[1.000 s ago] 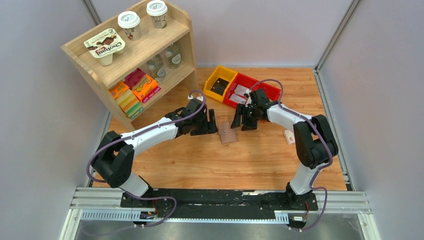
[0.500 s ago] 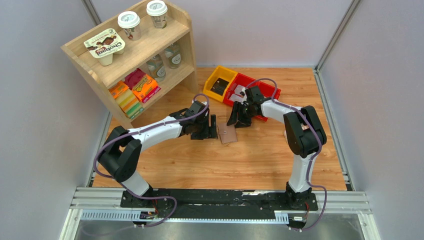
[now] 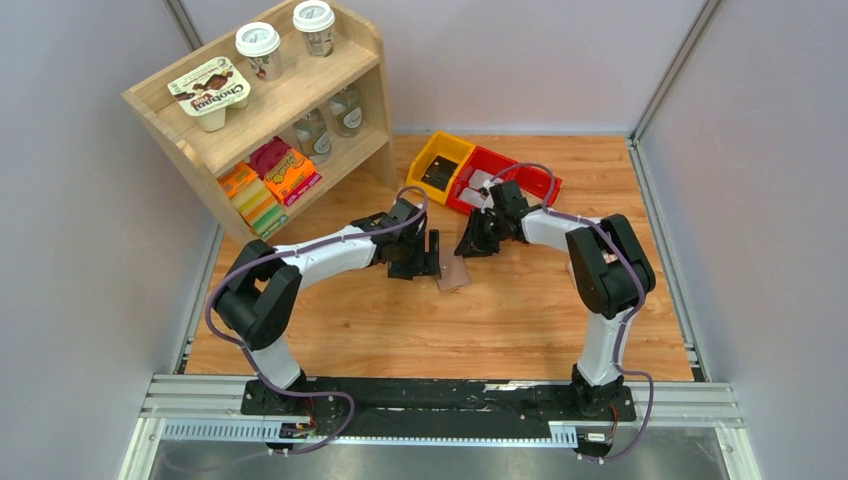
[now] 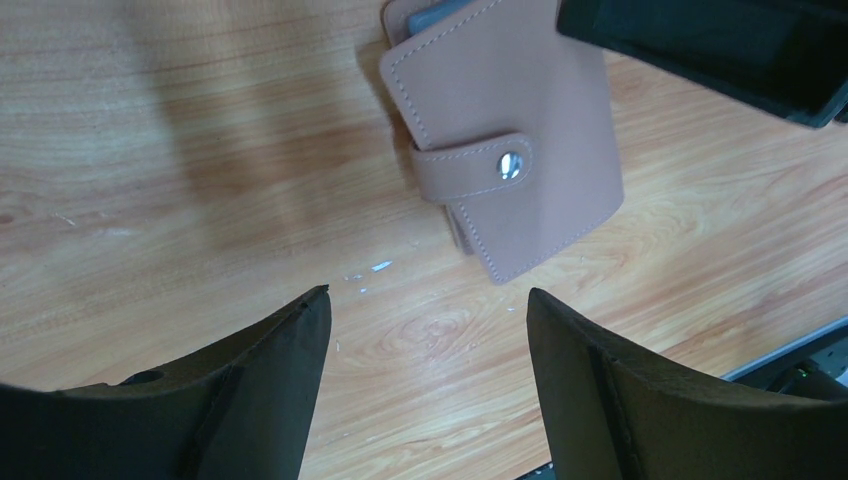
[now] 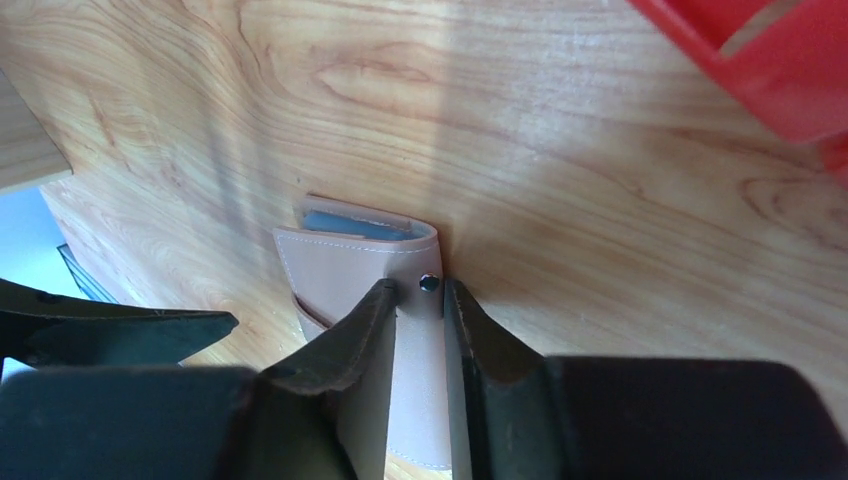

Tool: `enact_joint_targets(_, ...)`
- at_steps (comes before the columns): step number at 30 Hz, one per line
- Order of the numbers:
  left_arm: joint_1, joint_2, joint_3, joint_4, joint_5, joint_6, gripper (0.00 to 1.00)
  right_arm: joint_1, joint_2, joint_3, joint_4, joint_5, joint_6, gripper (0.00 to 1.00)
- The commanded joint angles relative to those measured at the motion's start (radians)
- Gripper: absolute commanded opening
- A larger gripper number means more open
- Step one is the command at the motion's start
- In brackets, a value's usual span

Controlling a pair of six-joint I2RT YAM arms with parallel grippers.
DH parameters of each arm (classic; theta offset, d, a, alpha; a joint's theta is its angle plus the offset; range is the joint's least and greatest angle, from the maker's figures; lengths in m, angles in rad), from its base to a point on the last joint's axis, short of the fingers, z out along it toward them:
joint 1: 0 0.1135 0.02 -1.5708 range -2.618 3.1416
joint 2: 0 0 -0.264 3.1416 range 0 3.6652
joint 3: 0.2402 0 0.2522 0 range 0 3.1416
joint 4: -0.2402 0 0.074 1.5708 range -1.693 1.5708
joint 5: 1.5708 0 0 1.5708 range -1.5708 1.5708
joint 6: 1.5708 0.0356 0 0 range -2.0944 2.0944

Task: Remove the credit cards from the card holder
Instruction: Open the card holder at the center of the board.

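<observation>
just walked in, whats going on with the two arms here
A tan card holder lies snapped shut on the wooden table. The right gripper sits nearly closed at its edge; whether it grips yet is unclear. The left gripper hangs open just beside the holder. The credit cards are inside, only a blue edge showing.

Your top view: bright, even, sharp. Left wrist: soft shadow bands on the table (image 4: 120, 260) at 10 o'clock, fingers (image 4: 260, 400) at 6 blurred. Right wrist: similar bands at 11
</observation>
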Motion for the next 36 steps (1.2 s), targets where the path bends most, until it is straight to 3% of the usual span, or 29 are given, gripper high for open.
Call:
enact_joint_targets(1,-0.008,0.02,0.049,-0.018,0.005,0.018,0.79,0.035,-0.013,-0.087,0.009,0.057,0.062,0.21)
enact_joint_targets(9,-0.051,0.044,0.109,-0.091,-0.092,0.04,0.72,0.078,-0.07,-0.211,0.119,0.097,0.151,0.02)
enact_joint_targets(14,-0.082,0.082,0.191,-0.165,-0.185,0.081,0.64,0.079,-0.091,-0.248,0.152,0.119,0.168,0.01)
enact_joint_targets(19,-0.105,0.159,0.303,-0.246,-0.259,0.126,0.47,0.081,-0.079,-0.257,0.159,0.117,0.168,0.01)
enact_joint_targets(23,-0.128,0.217,0.368,-0.291,-0.29,0.156,0.4,0.081,-0.068,-0.253,0.16,0.116,0.166,0.01)
enact_joint_targets(31,-0.155,0.276,0.408,-0.301,-0.279,0.178,0.4,0.081,-0.044,-0.243,0.153,0.111,0.166,0.01)
enact_joint_targets(36,-0.169,0.299,0.411,-0.308,-0.263,0.176,0.47,0.081,-0.038,-0.239,0.147,0.114,0.166,0.01)
